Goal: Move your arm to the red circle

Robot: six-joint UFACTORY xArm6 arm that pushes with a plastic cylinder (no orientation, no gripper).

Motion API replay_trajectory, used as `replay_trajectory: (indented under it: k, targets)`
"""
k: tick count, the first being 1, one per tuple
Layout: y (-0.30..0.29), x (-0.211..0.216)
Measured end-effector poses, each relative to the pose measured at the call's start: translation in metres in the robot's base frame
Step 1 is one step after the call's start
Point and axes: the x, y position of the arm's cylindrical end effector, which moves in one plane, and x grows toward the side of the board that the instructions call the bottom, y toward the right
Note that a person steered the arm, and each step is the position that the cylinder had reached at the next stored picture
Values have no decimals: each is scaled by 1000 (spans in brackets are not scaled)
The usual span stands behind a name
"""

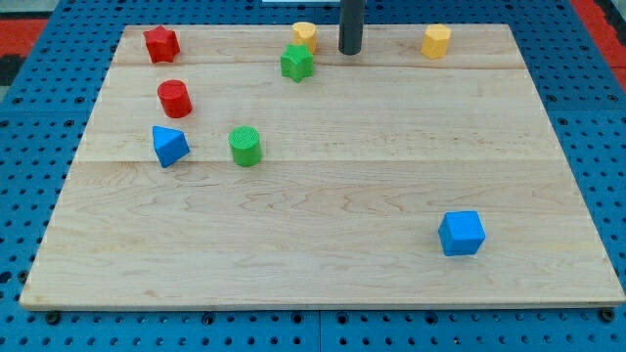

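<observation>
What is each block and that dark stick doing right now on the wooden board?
my tip: at the view's top, between the yellow blocks, touching none
red circle: upright, alone, not reached
red star: flat, alone
green star: against the yellow cylinder
yellow hexagon: upright, alone
green cylinder: upright, alone
blue triangular block: alone
blue cube: alone

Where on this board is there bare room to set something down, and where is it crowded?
Free: the wide wood between the green cylinder and the blue cube, and the bottom-left corner. Crowded: the left, with the red star, red circle and blue block; and the top, where my tip stands beside the green star.
</observation>
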Motion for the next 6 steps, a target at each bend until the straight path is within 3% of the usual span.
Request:
replay_trajectory:
  k: [1, 2, 3, 5, 6]
  targets:
    - [-8, 21]
    - [-7, 73]
    - [-48, 106]
    - [-163, 59]
    - [-241, 59]
